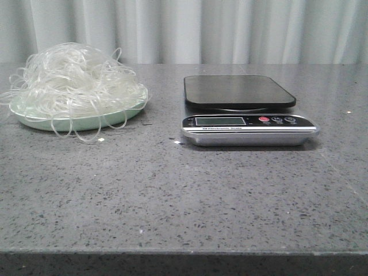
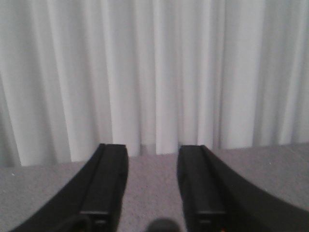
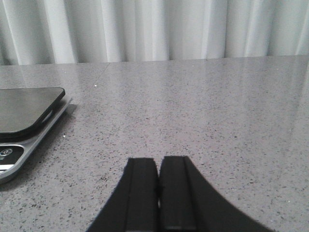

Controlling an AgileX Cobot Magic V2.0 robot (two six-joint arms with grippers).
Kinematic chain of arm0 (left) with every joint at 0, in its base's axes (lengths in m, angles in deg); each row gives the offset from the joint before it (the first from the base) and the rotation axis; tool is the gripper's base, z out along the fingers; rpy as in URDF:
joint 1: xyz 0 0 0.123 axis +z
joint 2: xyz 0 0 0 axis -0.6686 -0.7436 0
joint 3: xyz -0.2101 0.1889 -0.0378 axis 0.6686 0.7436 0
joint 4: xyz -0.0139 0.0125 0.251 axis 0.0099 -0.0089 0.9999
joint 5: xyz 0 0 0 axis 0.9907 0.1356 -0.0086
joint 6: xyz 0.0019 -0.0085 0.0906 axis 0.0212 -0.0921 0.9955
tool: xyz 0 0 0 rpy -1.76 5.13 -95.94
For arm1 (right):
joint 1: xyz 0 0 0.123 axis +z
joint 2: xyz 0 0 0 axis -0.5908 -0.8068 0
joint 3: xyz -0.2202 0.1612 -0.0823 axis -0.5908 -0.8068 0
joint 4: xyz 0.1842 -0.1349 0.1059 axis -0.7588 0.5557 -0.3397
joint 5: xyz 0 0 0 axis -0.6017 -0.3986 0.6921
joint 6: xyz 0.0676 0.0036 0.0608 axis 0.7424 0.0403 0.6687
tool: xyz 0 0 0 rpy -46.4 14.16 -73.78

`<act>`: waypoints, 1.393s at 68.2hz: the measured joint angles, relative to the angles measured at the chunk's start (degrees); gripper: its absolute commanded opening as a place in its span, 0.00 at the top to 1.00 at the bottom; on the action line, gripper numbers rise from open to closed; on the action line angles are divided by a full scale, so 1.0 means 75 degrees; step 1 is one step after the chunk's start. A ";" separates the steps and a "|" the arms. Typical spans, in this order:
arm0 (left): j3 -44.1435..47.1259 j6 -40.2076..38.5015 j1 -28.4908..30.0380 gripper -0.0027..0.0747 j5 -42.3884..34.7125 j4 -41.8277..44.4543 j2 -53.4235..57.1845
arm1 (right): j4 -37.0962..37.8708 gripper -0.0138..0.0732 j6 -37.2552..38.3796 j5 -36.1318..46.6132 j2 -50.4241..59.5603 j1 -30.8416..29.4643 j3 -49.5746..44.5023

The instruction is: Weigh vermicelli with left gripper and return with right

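Behind, pale curtains (image 1: pixel 230 29) back the speckled grey table (image 1: pixel 172 195).

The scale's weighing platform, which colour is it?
Black, seen best in the front view: the platform.

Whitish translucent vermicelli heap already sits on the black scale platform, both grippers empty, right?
Not quite. The front view shows the whitish translucent vermicelli heap on the pale green round plate; the black scale platform is bare. Both grippers, left and right, are empty.

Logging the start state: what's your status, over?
Left tool open, empty. Right tool shut, empty. Vermicelli heaped on plate; scale bare. Nothing in the way.
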 measured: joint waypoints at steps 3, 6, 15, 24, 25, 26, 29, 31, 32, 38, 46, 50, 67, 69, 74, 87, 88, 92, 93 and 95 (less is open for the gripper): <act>-0.0034 0.0000 -0.0099 0.29 0.0100 0.0000 -0.0134 | 0.0000 0.67 0.0000 0.0000 0.0000 0.0000 0.0000; -0.0064 0.0000 -0.0226 0.26 0.0235 0.0000 -0.0373 | 0.0000 0.67 0.0000 0.0000 0.0000 0.0000 0.0000; -0.0218 0.0000 -0.0502 0.22 0.0609 0.0000 -0.0843 | 0.0000 0.67 0.0000 0.0000 0.0000 0.0000 0.0000; -0.0741 0.0000 -0.0665 0.18 0.1361 -0.0287 -0.1525 | 0.0000 0.67 0.0000 0.0000 0.0000 0.0000 0.0000; -0.0780 0.0000 -0.0680 0.18 0.1414 -0.0287 -0.1525 | 0.0000 0.67 0.0000 0.0000 0.0000 0.0000 0.0000; -0.0906 0.0072 -0.0681 0.17 0.1572 -0.0377 -0.1699 | 0.0000 0.67 0.0000 0.0000 0.0000 0.0000 0.0000; -0.1131 0.0200 -0.0681 0.17 0.1863 -0.0500 -0.1883 | 0.0000 0.67 0.0000 0.0000 0.0000 0.0000 0.0000; -0.1324 0.0449 -0.0681 0.17 0.2117 -0.0679 -0.2081 | 0.0000 0.67 0.0000 0.0000 0.0000 0.0000 0.0000; -0.1469 0.0563 -0.0681 0.17 0.2304 -0.0753 -0.2235 | 0.0000 0.67 0.0000 0.0000 0.0000 0.0000 0.0000; -0.2044 0.1452 -0.0681 0.17 0.3060 -0.1275 -0.2898 | 0.0000 0.67 0.0000 0.0000 0.0000 0.0000 0.0000; -0.2767 0.2674 -0.0681 0.17 0.4051 -0.2037 -0.3925 | 0.0000 0.67 0.0000 0.0000 0.0000 0.0000 0.0000; -0.3014 0.3124 -0.0681 0.17 0.4365 -0.2328 -0.4348 | 0.0000 0.67 0.0000 0.0000 0.0000 0.0000 0.0000; -0.3479 0.4202 -0.0681 0.17 0.5018 -0.2767 -0.5916 | 0.0000 0.67 0.0000 0.0000 0.0000 0.0000 0.0000; -0.3493 0.4257 -0.0681 0.17 0.5034 -0.2768 -0.6067 | 0.0000 0.67 0.0000 0.0000 0.0000 0.0000 0.0000; -0.3493 0.4321 -0.0681 0.17 0.5088 -0.2784 -0.6354 | 0.0000 0.67 0.0000 0.0000 0.0000 0.0000 0.0000; -0.3493 0.4367 -0.0681 0.17 0.5080 -0.2993 -0.7105 | 0.0000 0.67 0.0000 0.0000 0.0000 0.0000 0.0000; -0.3493 0.4367 -0.0681 0.17 0.5061 -0.3013 -0.7130 | 0.0000 0.67 0.0000 0.0000 0.0000 0.0000 0.0000; -0.3509 0.4382 -0.0681 0.17 0.4973 -0.3068 -0.7324 | 0.0000 0.67 0.0000 0.0000 0.0000 0.0000 0.0000; -0.3509 0.4382 -0.0681 0.17 0.4957 -0.3088 -0.7390 | 0.0000 0.67 0.0000 0.0000 0.0000 0.0000 0.0000; -0.3509 0.4382 -0.0681 0.17 0.4864 -0.3106 -0.7474 | 0.0000 0.67 0.0000 0.0000 0.0000 0.0000 0.0000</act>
